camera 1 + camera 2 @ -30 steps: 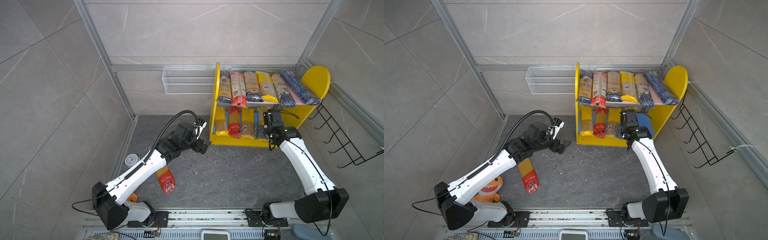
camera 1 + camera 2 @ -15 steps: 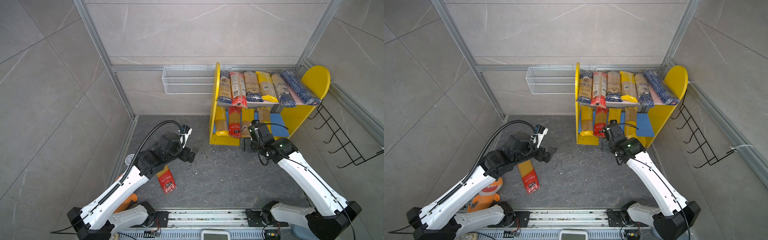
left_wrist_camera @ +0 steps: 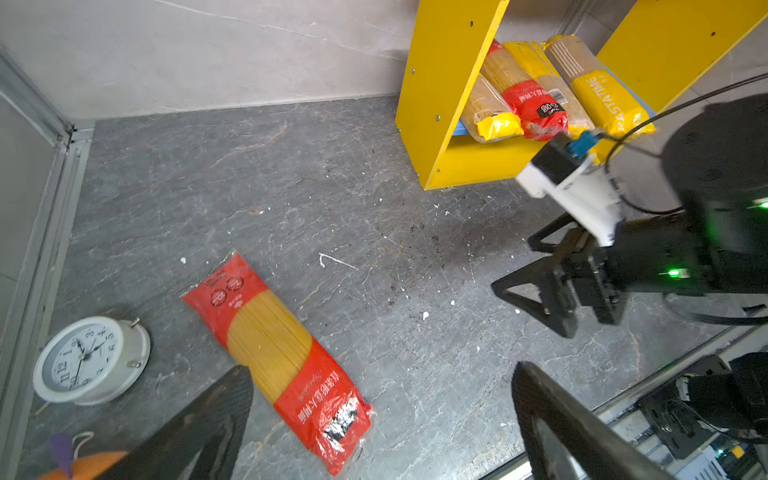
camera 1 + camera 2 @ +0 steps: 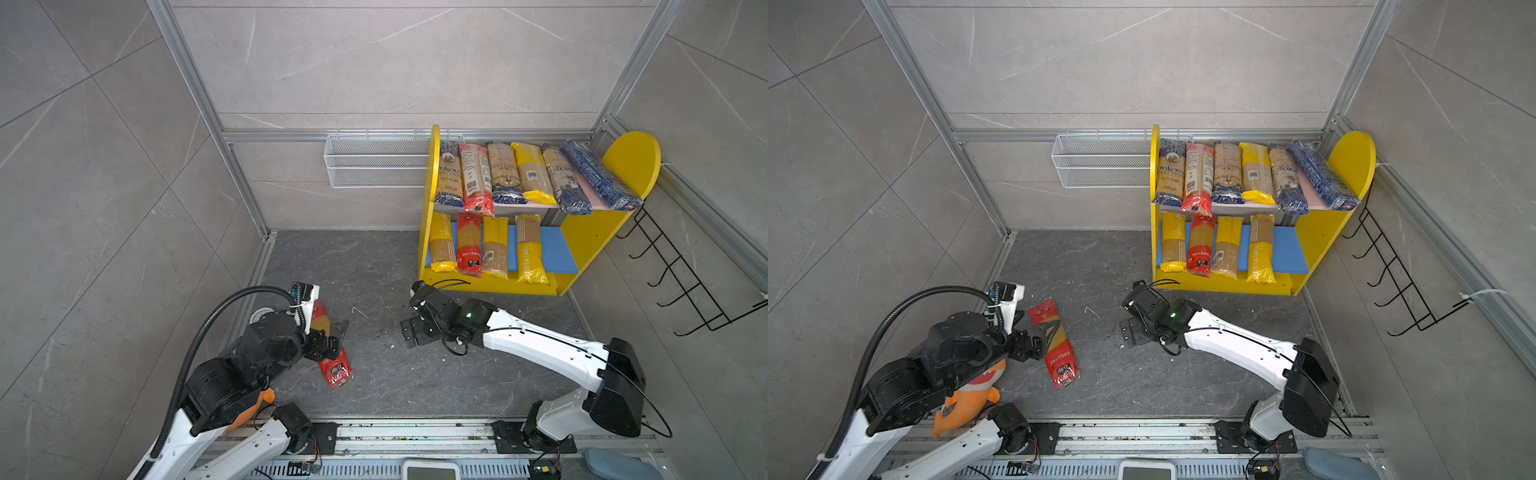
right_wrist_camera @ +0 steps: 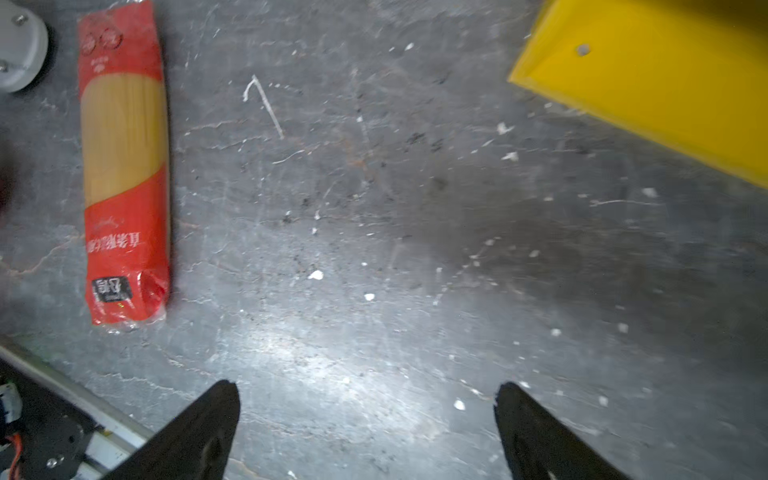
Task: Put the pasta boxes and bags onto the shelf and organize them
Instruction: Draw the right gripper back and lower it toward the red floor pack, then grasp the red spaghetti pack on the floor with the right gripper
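Left gripper (image 3: 382,372): mine, jaws wide apart, holding nothing, high above the loose bag.
Right gripper (image 5: 365,387): mine too, fully open and empty, above the middle of the dark grey stone worktop (image 4: 395,386).
Loose bag: a clear spaghetti bag with red ends (image 4: 1054,338) lies flat near the worktop's left edge, well apart from the shelf.
Shelf: the two-tier shelf with yellow side panels (image 4: 428,232) stands in the far right corner. Six long pasta packs (image 4: 500,174) lie on its pink upper board (image 4: 595,193) and four (image 4: 494,249) on its blue lower board (image 4: 557,249).
Clock: a white round alarm clock (image 3: 89,359) lies beside the bag.

We have our left arm (image 4: 216,386) and right arm (image 4: 540,345) bent low and reaching inward toward each other, left gripper (image 3: 382,372) and right gripper (image 5: 366,387) angled downward, jaws spread wide, gripping nothing.
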You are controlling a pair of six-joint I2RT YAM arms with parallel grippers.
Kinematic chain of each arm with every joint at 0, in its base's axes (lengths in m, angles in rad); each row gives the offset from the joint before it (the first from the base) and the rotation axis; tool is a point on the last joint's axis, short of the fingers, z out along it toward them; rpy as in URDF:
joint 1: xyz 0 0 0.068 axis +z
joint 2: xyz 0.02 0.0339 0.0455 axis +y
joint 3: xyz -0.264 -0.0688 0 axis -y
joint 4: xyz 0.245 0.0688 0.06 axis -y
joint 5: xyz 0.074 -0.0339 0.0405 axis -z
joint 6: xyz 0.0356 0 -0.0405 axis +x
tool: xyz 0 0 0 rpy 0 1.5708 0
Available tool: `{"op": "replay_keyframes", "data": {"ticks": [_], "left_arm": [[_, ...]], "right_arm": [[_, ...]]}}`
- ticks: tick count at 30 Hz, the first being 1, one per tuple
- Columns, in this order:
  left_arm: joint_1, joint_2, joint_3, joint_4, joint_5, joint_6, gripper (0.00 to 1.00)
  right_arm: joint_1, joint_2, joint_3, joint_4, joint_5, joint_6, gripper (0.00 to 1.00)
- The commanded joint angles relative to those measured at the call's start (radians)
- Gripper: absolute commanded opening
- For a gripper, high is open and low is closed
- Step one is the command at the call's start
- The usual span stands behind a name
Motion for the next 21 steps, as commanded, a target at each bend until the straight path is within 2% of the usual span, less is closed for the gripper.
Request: {"op": "replay_keyframes", "data": {"ticks": [1, 10, 21], "left_arm": [[0.001, -0.047, 0.031, -0.088, -0.009, -0.079, 1.00], [0.001, -0.132, 0.081, -0.200, 0.054, -0.121, 1.00], [0.003, -0.209, 0.091, -0.272, 0.069, -0.164, 1.00]], "right_arm": [[0.032, 0.110, 0.029, 0.151, -0.111, -0.004, 1.00], [0.127, 0.430, 0.301, 0.178, -0.201, -0.061, 1.00], [0.210, 0.679, 0.567, 0.122, -0.257, -0.094, 1.00]]}}
